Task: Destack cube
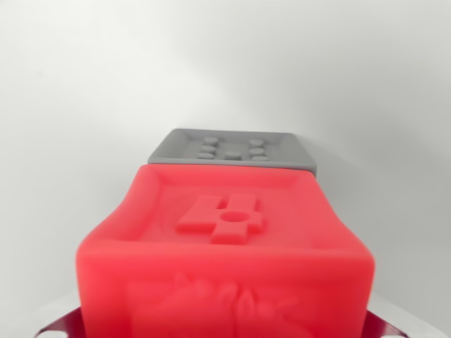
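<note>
Very little of the robot shows: only two slivers of its fingers point(62, 327), low at the near edge, one in the wrist view's left corner and one in the wrist view's right. Each is a flat, slanting strip with a straight, pale grey outer edge. Their inner faces look glossy and carry a dark red tint (paint or reflection, it cannot be told). No screws, cables or markings are legible.

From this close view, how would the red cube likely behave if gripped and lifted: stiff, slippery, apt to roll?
The red cube looks like moulded plastic with a raised 4 on top, so probably stiff and fairly light. Its smooth sheen hints it could slip somewhat. Flat faces make rolling unlikely. How it sits relative to the grey cube behind it is unclear.
</note>
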Controlling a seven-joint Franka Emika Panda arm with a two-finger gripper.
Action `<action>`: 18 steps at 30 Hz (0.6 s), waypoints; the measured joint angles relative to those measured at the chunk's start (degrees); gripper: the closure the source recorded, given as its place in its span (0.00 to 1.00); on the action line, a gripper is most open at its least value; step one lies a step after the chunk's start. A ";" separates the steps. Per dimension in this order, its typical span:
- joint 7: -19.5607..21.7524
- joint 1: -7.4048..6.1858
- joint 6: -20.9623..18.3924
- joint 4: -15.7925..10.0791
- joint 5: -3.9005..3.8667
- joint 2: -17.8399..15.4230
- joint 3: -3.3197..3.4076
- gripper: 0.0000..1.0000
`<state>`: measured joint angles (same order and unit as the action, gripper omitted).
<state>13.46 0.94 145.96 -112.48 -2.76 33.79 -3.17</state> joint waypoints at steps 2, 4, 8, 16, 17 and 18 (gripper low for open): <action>0.00 0.00 0.00 0.00 0.00 0.00 0.00 1.00; 0.00 0.00 0.00 0.00 0.00 -0.01 0.00 1.00; 0.00 0.00 -0.06 0.00 0.00 -0.08 0.00 1.00; -0.02 0.00 -0.70 -0.09 0.00 -0.95 0.00 1.00; -0.02 0.00 -0.82 -0.10 0.00 -1.08 0.00 1.00; -0.02 0.00 -0.93 -0.10 0.00 -1.20 0.00 1.00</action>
<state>13.44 0.95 145.04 -112.59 -2.76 32.60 -3.17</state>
